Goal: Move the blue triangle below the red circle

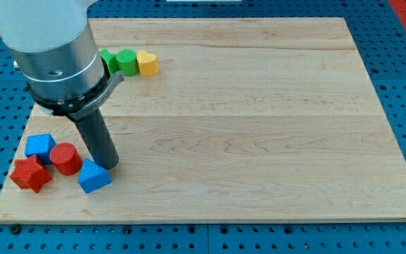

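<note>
1. A wooden board (259, 106) is shown resting on a blue perforated surface (400, 42); the arm's grey housing (51, 49) fills the far left corner of the view.
2. My tip (108, 164) is seen at the lower end of the dark rod, set down on the board just beside the far right edge of the blue triangle (94, 177), touching it or nearly so; true contact cannot be told. No jaws exist on this tool, so nothing is gripped; a block can only be pushed.
3. The blue triangle lies near the near left corner of the board, to the right of and slightly nearer than the red circle (65, 158), close beside it.
4. To the left of the red circle are grouped a blue block (40, 147), apparently a cube, and a red star-like block (31, 174).
5. At the far edge, two green blocks (119, 61) and a yellow heart (147, 63) are lined up, well apart from the work.
6. Handling is judged as follows: the triangle appears small, rigid and light, and likely to slide readily on smooth wood. A flat face should be pushed near its middle; an off-centre push is expected to spin it, or to nudge the red circle.
</note>
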